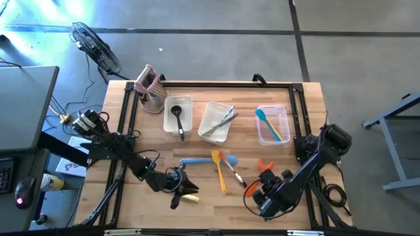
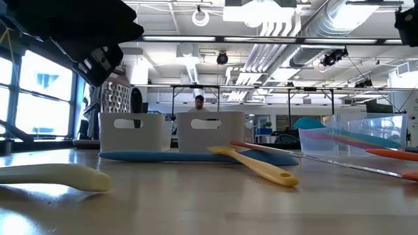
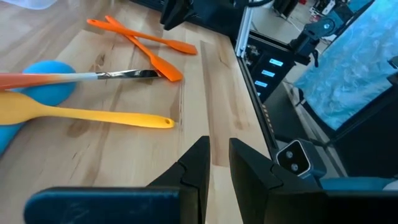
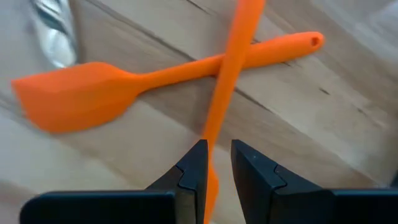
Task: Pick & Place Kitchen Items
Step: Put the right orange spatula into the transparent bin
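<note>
Two orange spatulas lie crossed on the bench

One orange spatula lies over the other orange spatula. The right end effector sits right above, fingers a little apart around the top one's thin handle. The left end effector is nearly closed, holding nothing, near a yellow spatula.

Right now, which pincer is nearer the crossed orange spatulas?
Right. The right pincer hovers directly over the crossed orange spatulas, its fingers straddling one handle. The left pincer sits at the table's front left, well away, beside a cream utensil.
</note>
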